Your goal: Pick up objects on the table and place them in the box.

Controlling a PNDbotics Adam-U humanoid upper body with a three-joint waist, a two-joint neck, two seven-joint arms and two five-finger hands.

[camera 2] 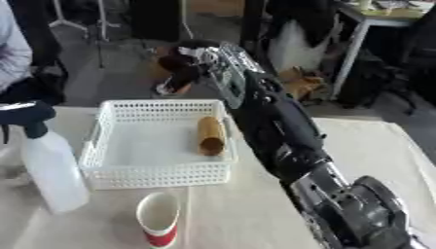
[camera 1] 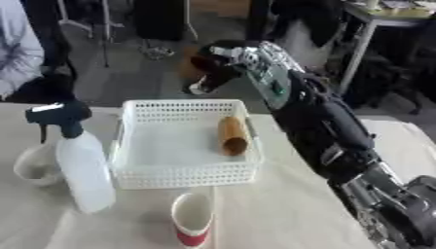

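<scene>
On the worktop, from the left: a white bowl, a spray bottle and a red-and-white paper cup, all outside the white basket. The basket holds a brown tube by its right wall. The right hand hangs beyond the far rim, well apart from them, its fingers curled on a dark object.
</scene>
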